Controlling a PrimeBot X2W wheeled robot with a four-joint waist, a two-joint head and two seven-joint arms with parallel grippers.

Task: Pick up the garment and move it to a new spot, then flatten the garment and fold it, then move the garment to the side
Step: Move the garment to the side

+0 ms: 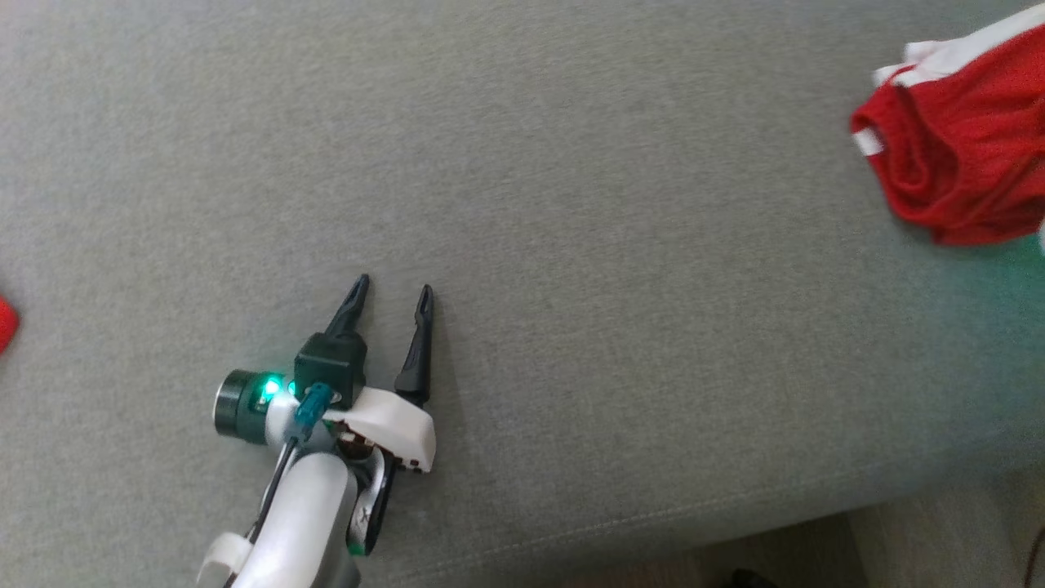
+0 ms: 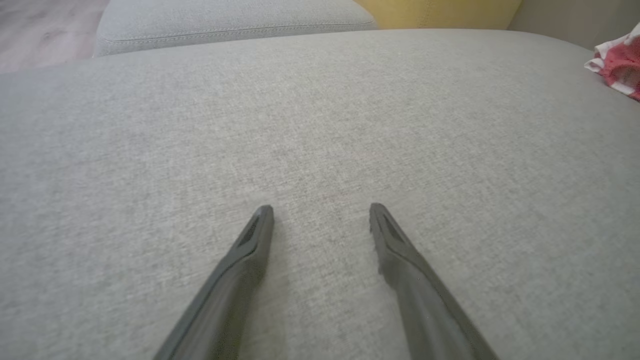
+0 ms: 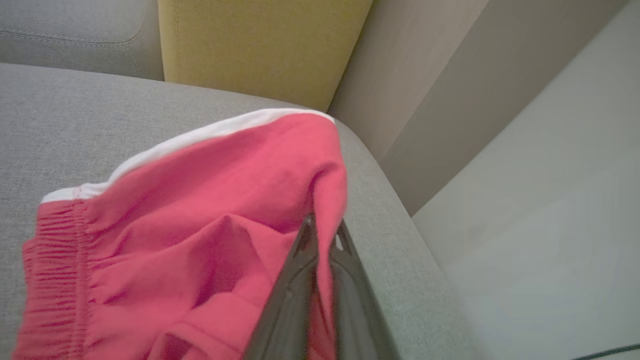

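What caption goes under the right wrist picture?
Right gripper, jaws shut on the red garment, above the grey sofa seat.

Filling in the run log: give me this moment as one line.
stage: move to the side | right tool: shut on red white-trimmed fabric garment | left tool: open, empty, over grey fabric sofa cushion

Nothing readable is showing from where I am standing: no word, label, brand, number or sign is appearing on the red garment [image 1: 959, 147], nor on the grey cushion [image 1: 571, 204] lying under it.
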